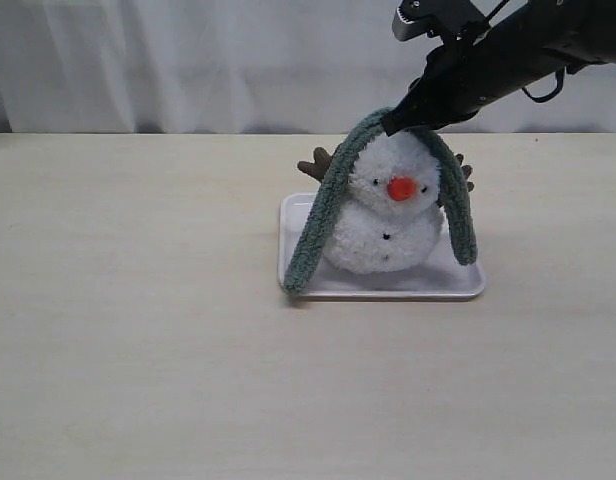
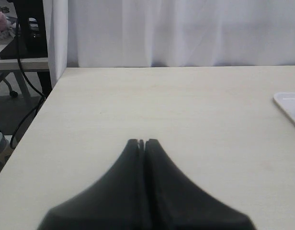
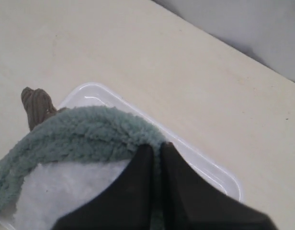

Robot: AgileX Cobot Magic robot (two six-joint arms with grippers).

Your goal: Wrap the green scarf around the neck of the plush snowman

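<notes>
The plush snowman (image 1: 386, 215) sits upright on a white tray (image 1: 388, 285), its orange nose facing the camera. The green scarf (image 1: 323, 215) is draped over the top of its head; one end hangs to the tray's front left corner, the other down the right side. My right gripper (image 1: 396, 124) is at the top of the head, shut on the scarf's middle. In the right wrist view the scarf (image 3: 85, 134) arches over the white plush (image 3: 61, 191), pinched in that gripper (image 3: 156, 146). My left gripper (image 2: 141, 142) is shut on nothing, over bare table.
A brown twig arm (image 1: 316, 165) sticks out behind the scarf at the left, seen as well as the twig arm (image 3: 36, 105) in the right wrist view. The tray's corner (image 2: 289, 103) shows at the edge of the left wrist view. A white curtain hangs behind the table.
</notes>
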